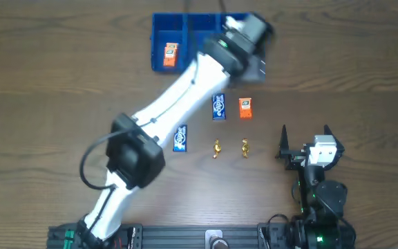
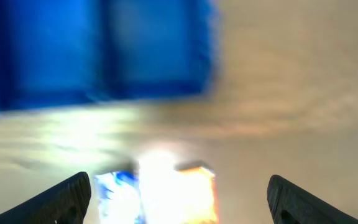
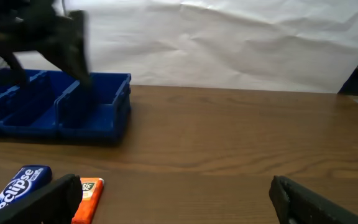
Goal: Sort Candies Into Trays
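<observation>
A blue tray (image 1: pixel 185 31) with several compartments stands at the far side of the table; an orange pack (image 1: pixel 171 55) lies in its left compartment. My left gripper (image 1: pixel 253 61) hangs open and holds nothing, lifted near the tray's right end. In the left wrist view, the tray (image 2: pixel 104 56) is ahead, and a blue pack (image 2: pixel 118 194) and an orange pack (image 2: pixel 194 193) lie between its fingers (image 2: pixel 67 199). On the table lie a blue pack (image 1: pixel 218 106), an orange pack (image 1: pixel 245 108), another blue pack (image 1: pixel 179 138) and two gold candies (image 1: pixel 217 148) (image 1: pixel 244 146). My right gripper (image 1: pixel 302 144) rests open and holds nothing at the near right.
The left arm (image 1: pixel 178 97) runs slantwise across the table from the near left to the tray. In the right wrist view, a white sheet (image 3: pixel 229 43) hangs behind the table. Bare wood (image 1: pixel 351 83) lies to the right of the candies.
</observation>
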`<state>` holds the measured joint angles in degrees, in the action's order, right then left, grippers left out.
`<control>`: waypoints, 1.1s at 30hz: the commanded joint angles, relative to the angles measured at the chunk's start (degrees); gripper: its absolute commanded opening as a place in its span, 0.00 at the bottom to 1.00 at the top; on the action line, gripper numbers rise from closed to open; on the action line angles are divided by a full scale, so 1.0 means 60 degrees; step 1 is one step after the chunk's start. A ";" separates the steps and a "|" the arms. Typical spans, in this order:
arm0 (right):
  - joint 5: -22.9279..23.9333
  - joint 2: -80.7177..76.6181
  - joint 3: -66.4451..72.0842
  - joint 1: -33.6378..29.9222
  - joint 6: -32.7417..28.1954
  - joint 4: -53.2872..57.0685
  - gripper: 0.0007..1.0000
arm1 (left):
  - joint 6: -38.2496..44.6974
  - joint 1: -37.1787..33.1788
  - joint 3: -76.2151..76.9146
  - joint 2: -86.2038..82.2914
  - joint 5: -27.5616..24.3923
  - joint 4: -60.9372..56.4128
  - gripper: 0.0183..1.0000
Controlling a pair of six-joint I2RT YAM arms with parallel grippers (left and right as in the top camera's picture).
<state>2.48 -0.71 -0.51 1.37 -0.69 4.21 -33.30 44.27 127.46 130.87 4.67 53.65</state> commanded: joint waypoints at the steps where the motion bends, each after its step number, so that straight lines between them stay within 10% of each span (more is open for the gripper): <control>1: -0.0036 0.0044 0.0007 0.0029 -0.0113 0.0062 1.00 | -0.1614 0.0630 -0.0543 0.0710 -0.0004 0.0098 0.90; 19: -0.0036 0.0044 0.0007 0.0029 -0.0113 0.0062 1.00 | -0.2386 0.0812 -0.0594 0.2208 -0.0739 0.0222 0.79; 28: -0.0036 0.0044 0.0007 0.0029 -0.0113 0.0062 1.00 | -0.2390 0.0896 -0.0594 0.2342 -0.0761 0.0186 0.38; 33: -0.0036 0.0044 0.0007 0.0029 -0.0113 0.0062 1.00 | -0.2229 0.0765 -0.0350 0.2116 -0.0495 0.0146 0.35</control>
<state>2.48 -0.71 -0.51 1.37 -0.69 4.21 -47.79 49.56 123.98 143.28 -0.05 53.98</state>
